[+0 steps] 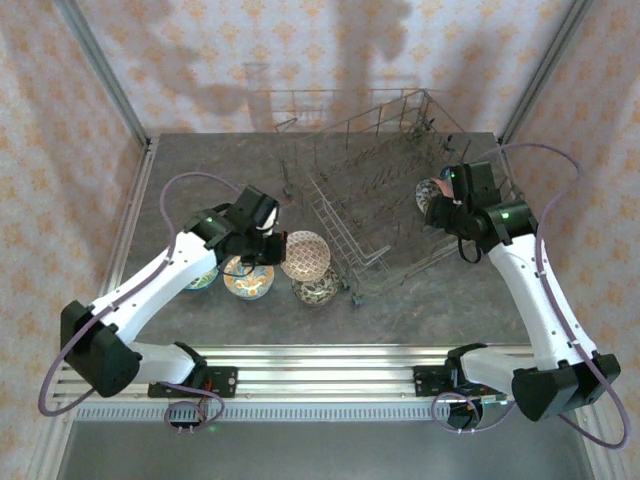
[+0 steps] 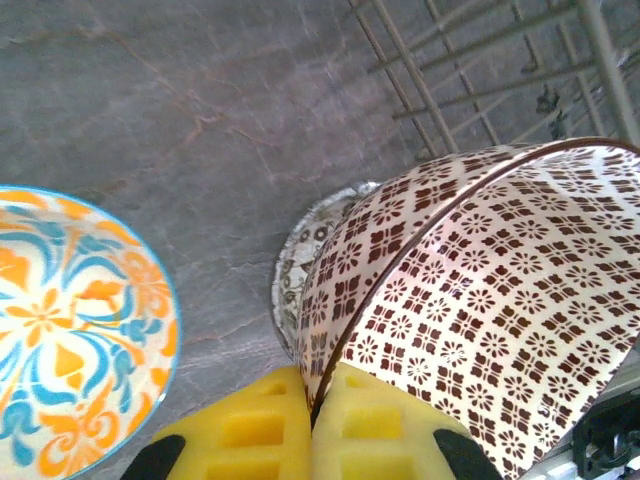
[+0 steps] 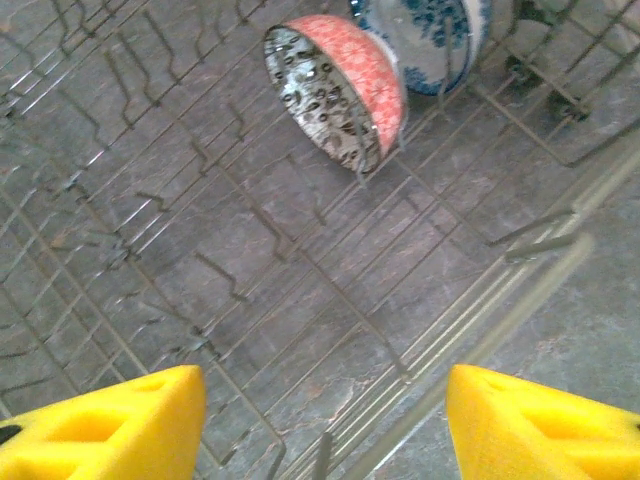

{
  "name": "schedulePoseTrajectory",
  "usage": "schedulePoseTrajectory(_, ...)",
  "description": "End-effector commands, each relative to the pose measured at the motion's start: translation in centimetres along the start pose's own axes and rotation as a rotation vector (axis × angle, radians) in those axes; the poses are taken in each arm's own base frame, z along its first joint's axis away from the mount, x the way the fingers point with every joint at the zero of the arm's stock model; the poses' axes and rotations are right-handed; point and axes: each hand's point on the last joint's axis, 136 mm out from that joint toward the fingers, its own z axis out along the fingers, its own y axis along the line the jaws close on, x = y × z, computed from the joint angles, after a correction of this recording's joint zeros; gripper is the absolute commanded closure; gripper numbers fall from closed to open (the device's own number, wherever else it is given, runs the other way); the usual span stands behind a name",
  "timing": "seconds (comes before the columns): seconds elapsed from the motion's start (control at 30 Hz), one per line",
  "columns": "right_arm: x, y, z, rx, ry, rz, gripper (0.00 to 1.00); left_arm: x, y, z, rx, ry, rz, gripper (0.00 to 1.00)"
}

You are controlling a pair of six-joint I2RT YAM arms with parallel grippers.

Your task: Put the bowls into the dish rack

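**Left hand grips a bowl by the rim; right hand hovers open over the rack**

The left arm [image 1: 150, 285] stretches from its base at the near edge of the desk [image 1: 420, 300] toward the desk's middle, with the forearm low and the wrist bent down. The left hand [image 2: 310, 420] has its yellow fingers [image 2: 250, 430] pressed together on the rim of the brown-and-white bowl [image 2: 480, 300], which is tipped up on its side. A grey-patterned bowl [image 2: 300, 255] lies flat on the desk under it; whether the two touch cannot be told. The orange-and-blue bowl [image 2: 70, 330] sits upright just beside them, on the side nearer the desk's left edge. Another bowl [image 1: 203, 279] is mostly hidden under the left forearm.

The dish rack [image 1: 380, 200] stands askew on the far right part of the desk, with one corner pointing toward the middle. The right arm [image 1: 535, 290] rises from the near right corner and folds inward, so the right hand [image 1: 440, 210] hangs over the rack's right side. Its fingers [image 3: 100, 425] are spread wide with nothing between them. Below, a pink bowl [image 3: 340, 90] stands on edge between the tines, with a blue-and-white bowl [image 3: 430, 40] just behind it.
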Motion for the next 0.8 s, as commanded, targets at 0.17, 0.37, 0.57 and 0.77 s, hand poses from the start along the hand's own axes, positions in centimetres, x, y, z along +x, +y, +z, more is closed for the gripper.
schedulePoseTrajectory(0.17,-1.3,4.8,-2.6,-0.186,0.01,-0.069,0.39,-4.1,-0.9,-7.1,0.0,-0.19,0.062,1.0)
schedulePoseTrajectory(0.37,-1.9,10.0,-5.2,-0.372,0.02,-0.161,0.42,-7.6,-3.4,-11.5,0.031,-0.308,0.105,1.0)
schedulePoseTrajectory(0.57,-1.4,15.3,-8.8,-0.572,-0.007,-0.285,0.47,-10.4,-6.1,-12.8,0.1,-0.36,0.119,1.0)
schedulePoseTrajectory(0.77,-0.5,18.5,-10.6,-0.708,-0.008,-0.331,0.5,-11.8,-9.7,-12.7,0.191,-0.375,0.137,1.0)
